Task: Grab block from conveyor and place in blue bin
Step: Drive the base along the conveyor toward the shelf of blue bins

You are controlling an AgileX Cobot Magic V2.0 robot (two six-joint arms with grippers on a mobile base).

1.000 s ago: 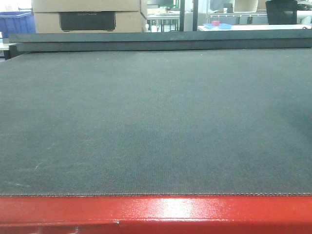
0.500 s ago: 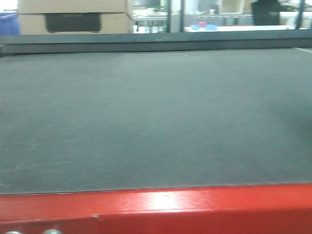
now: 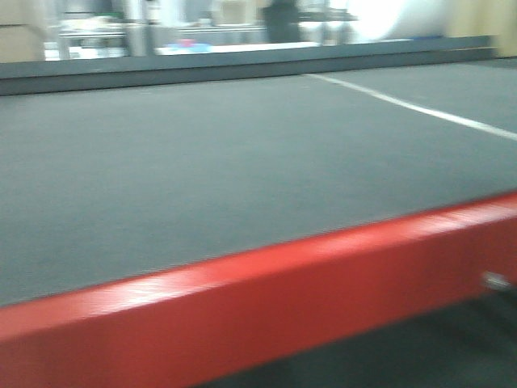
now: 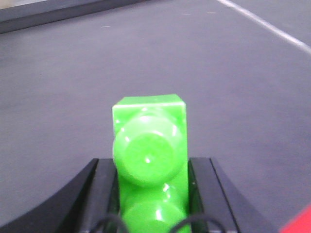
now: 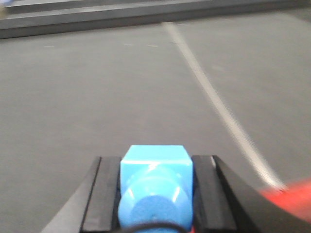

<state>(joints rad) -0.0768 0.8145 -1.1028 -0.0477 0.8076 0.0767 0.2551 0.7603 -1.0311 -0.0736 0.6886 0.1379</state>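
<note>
Right wrist — right hand [image 5: 155, 196] grips block [image 5: 154, 167]; left hand [image 4: 151, 196] grips green brick [image 4: 148, 136].

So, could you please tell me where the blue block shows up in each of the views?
Front view: not in it; only the conveyor shows.
Left wrist view: not in it; the jaws there hold a green block.
Right wrist view: blue block, bottom centre, between the black jaws.
Shared landmark: the white line on the conveyor, toward the right in all three.
</note>
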